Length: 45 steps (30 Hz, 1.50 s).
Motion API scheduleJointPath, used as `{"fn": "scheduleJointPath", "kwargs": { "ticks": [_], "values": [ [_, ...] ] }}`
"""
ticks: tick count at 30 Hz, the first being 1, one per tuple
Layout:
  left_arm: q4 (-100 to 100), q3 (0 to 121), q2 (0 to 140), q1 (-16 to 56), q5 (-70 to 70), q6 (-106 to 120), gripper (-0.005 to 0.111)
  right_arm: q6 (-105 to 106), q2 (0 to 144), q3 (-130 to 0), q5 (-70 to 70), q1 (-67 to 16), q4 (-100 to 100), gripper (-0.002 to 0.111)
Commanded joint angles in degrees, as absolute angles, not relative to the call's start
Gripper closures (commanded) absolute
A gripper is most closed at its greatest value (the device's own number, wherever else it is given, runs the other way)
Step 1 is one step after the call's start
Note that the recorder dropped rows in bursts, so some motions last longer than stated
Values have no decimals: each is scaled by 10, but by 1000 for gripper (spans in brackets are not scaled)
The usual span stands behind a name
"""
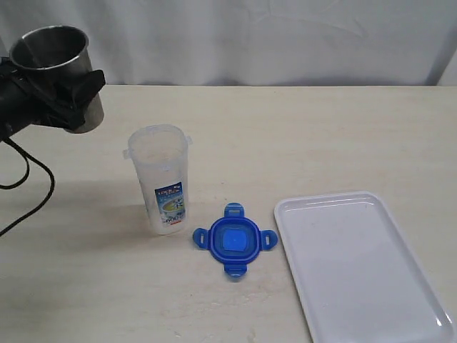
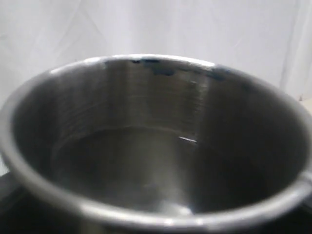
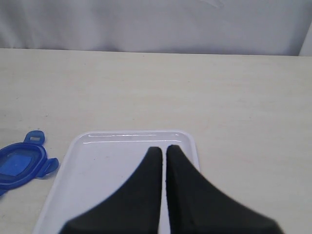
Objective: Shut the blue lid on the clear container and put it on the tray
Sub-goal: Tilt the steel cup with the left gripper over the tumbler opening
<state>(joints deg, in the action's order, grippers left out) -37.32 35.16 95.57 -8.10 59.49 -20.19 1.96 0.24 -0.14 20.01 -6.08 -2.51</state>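
The clear container (image 1: pixel 158 179) stands upright and uncovered on the table, its blue-and-white label facing front. The blue lid (image 1: pixel 234 239) lies flat on the table just right of its base, lighter centre up, and also shows at the edge of the right wrist view (image 3: pixel 22 163). The white tray (image 1: pixel 364 264) lies at the front right and holds nothing. My left gripper (image 1: pixel 63 87) is raised at the far left, shut on a grey steel cup (image 1: pixel 51 61) held upright; the cup's inside (image 2: pixel 146 161) fills the left wrist view. My right gripper (image 3: pixel 164 148) is shut and holds nothing, above the tray (image 3: pixel 97 161).
A black cable (image 1: pixel 32 189) loops over the table's left edge below the left arm. A white cloth backdrop (image 1: pixel 271 36) hangs behind the table. Bare tabletop (image 1: pixel 300 136) stretches behind the lid and tray.
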Motion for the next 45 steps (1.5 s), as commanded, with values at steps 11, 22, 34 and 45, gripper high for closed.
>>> {"fn": "scheduleJointPath", "kwargs": {
  "ticks": [11,22,34,45],
  "values": [
    [-418,356,934,-9,532,-90,107,17,0,0,198,-61,-28,104],
    [-352,356,934,1,530,-5,107,17,0,0,198,-61,-28,104],
    [-353,356,934,1,540,51,107,17,0,0,198,-61,-28,104],
    [-353,363,934,1,543,73,107,17,0,0,198,-61,-28,104]
  ]
}}
